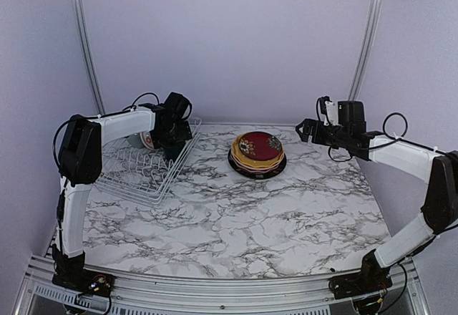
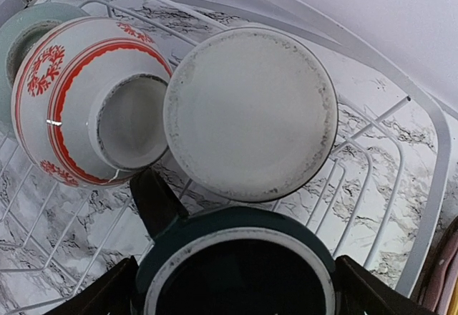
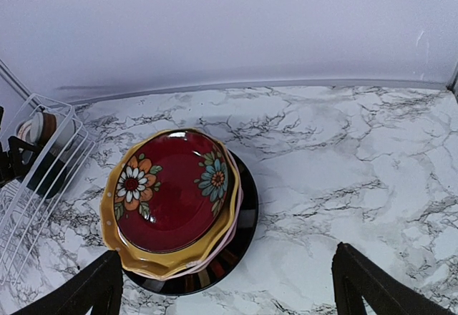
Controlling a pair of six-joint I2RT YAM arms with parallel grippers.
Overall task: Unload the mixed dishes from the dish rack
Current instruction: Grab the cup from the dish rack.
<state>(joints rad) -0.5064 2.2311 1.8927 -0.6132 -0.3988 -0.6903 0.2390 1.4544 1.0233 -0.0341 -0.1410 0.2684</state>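
Observation:
The white wire dish rack (image 1: 136, 179) stands at the left. My left gripper (image 1: 168, 139) reaches into its far right corner. In the left wrist view my left gripper (image 2: 229, 286) has a finger against each side of the dark teal mug (image 2: 236, 229), whose base faces the camera. Behind the mug lie a pale cup (image 2: 250, 111) showing its base, a white bowl with red pattern (image 2: 71, 93) and a pale green bowl (image 2: 21, 36). The plates (image 1: 257, 154) are stacked at table centre, dark red floral plate (image 3: 172, 193) on top. My right gripper (image 1: 304, 130) hovers open and empty to their right.
The stack holds the scalloped orange-yellow plate (image 3: 136, 258), a pink rim and the black plate (image 3: 243, 229) at the bottom. The rack's rim (image 2: 429, 186) runs close to the mug's right. The rack also shows in the right wrist view (image 3: 43, 179). Grey walls enclose the marble table (image 1: 236, 222).

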